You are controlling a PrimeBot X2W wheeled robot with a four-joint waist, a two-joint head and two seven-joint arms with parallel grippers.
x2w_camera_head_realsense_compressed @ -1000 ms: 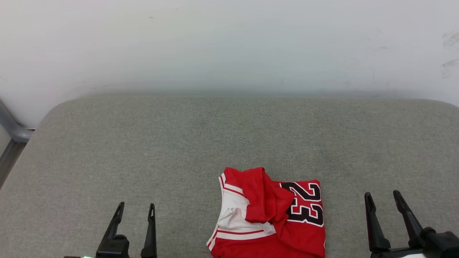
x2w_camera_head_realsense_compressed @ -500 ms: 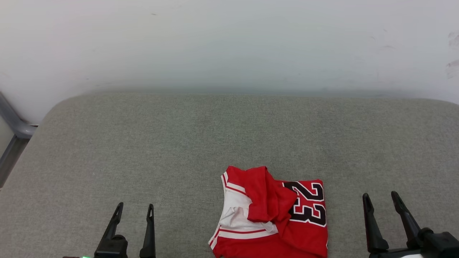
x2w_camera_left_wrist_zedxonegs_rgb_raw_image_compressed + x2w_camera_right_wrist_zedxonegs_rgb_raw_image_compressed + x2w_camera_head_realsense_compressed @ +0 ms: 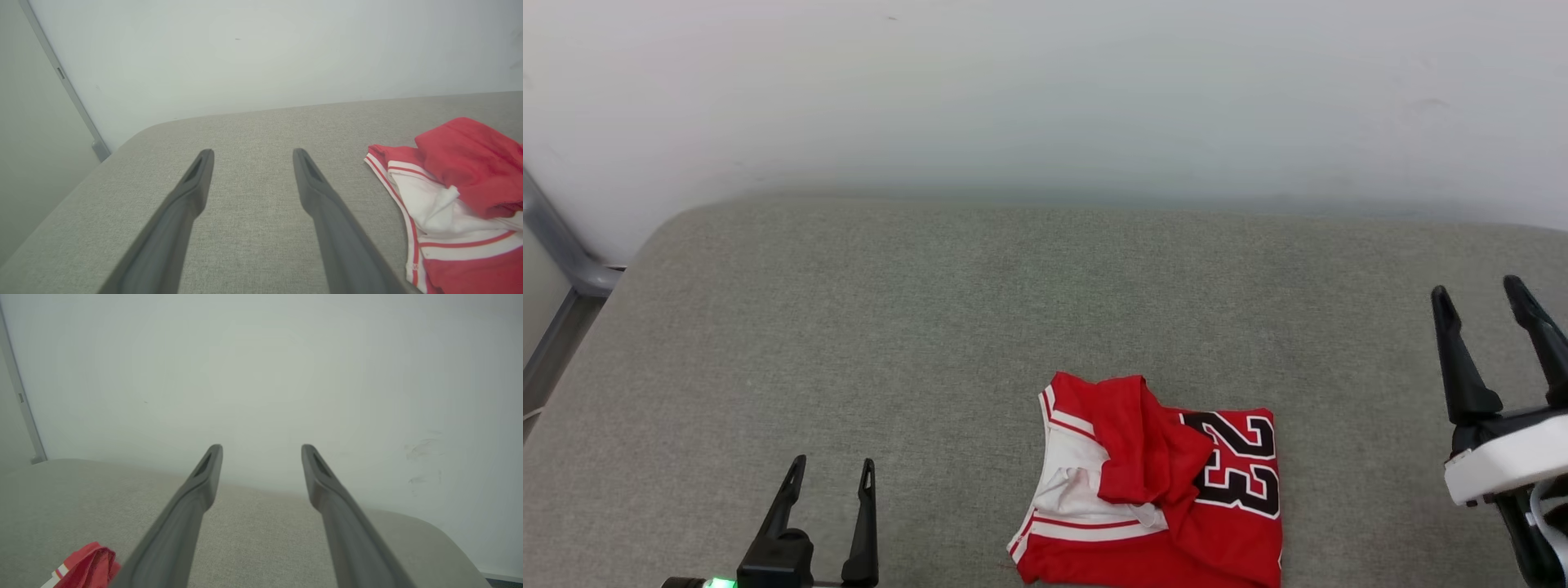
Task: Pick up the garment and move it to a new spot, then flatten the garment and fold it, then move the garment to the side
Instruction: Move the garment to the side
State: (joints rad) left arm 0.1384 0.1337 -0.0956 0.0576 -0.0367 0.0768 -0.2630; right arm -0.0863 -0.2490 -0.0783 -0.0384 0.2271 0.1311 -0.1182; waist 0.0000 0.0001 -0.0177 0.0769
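My left hand [image 3: 833, 464] stays above the cushion as before, fingers apart. The garment [image 3: 1160, 490] lies bunched and loosely folded at the near edge of the grey cushion [image 3: 931, 327], held by nothing. My right hand [image 3: 1476, 287], apart and empty, has risen forward; whether toward the garment, I cannot judge.

Your garment [image 3: 1160, 482]: thin soft cloth, matt, creased where it laps over itself; you see smoother-looking lettering on it. Cushion [image 3: 890, 327] beneath: coarse grey woven fabric, matt. Left gripper [image 3: 834, 464] and right gripper [image 3: 1476, 287]: dark, smooth, matt, plastic-looking. Wall [image 3: 1045, 82]: painted, matt, faintly scuffed. Grey post [image 3: 572, 261] off the cushion's left edge: smooth, satin.
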